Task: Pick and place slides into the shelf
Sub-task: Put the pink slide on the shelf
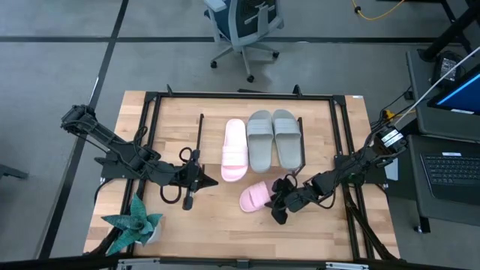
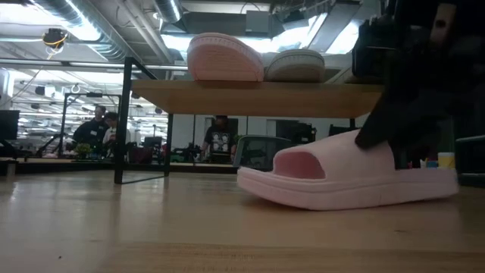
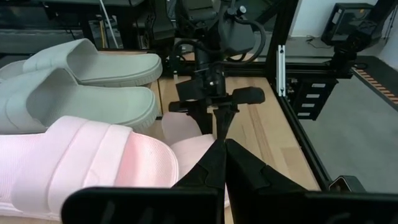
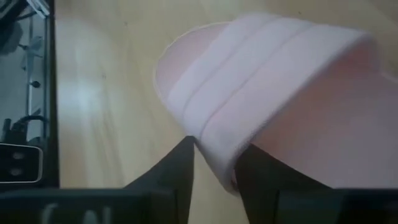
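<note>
One pale pink slide (image 1: 235,149) and two grey-green slides (image 1: 274,138) lie side by side on the shelf (image 2: 258,97), soles down on its wooden board. The second pink slide (image 1: 255,197) rests sole-down on the table in front of the shelf, also in the low view (image 2: 348,178). My right gripper (image 1: 281,204) is at that slide's right end, closing on it. My left gripper (image 1: 204,180) hovers left of the pink slide on the table, fingers shut and holding nothing. My right gripper is closing on the pink slide on the table by the side of its wide strap (image 4: 217,152), near where the strap meets the sole. One finger (image 4: 177,171) stands outside the strap and the other (image 4: 264,171) inside the foot opening. The sole (image 2: 341,201) lies on the table.
A teal star-shaped plant (image 1: 133,225) stands at the table's near left corner. Black frame rails (image 1: 345,142) run along the table's edges. An office chair (image 1: 244,26) and a desk with a laptop (image 1: 454,169) stand beyond the table. Bare wood lies near the front edge.
</note>
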Robot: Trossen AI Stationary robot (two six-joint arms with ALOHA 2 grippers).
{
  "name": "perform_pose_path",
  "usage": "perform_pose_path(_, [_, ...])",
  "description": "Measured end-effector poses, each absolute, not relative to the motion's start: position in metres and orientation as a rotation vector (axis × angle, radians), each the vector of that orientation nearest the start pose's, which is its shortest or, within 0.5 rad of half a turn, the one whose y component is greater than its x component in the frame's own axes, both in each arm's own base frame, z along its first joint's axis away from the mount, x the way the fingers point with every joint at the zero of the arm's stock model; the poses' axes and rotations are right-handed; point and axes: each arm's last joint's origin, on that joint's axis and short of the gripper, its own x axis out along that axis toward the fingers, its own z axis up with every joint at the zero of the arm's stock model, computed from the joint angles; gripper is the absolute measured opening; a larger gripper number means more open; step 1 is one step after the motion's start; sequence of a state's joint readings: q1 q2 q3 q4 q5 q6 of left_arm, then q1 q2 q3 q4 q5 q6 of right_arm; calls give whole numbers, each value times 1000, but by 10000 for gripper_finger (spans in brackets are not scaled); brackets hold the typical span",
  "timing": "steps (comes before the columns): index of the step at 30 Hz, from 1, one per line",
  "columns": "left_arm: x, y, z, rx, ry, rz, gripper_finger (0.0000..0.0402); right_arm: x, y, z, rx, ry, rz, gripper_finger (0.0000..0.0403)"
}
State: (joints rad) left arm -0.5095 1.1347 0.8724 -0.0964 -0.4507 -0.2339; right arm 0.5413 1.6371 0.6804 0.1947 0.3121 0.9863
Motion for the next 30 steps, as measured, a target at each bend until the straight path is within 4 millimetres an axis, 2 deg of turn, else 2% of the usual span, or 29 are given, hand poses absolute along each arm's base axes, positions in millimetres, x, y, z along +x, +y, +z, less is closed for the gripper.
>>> perform_pose_path(7, [223,-110,304,-66,323,-21,0,260,147,138,643,703,-120,16])
perform_pose_path(14, [223,-110,304,-58,321,-16,0,263,150,144,675,679,-47,16])
perform_pose_path(18, [224,-110,306,-30,302,-2,0,265,151,160,693,597,19,16])
perform_pose_path(24, [225,-109,317,130,254,22,0,262,148,175,712,549,39,16])
perform_pose_path(30, [225,-97,327,216,362,92,0,263,141,202,696,412,104,16])
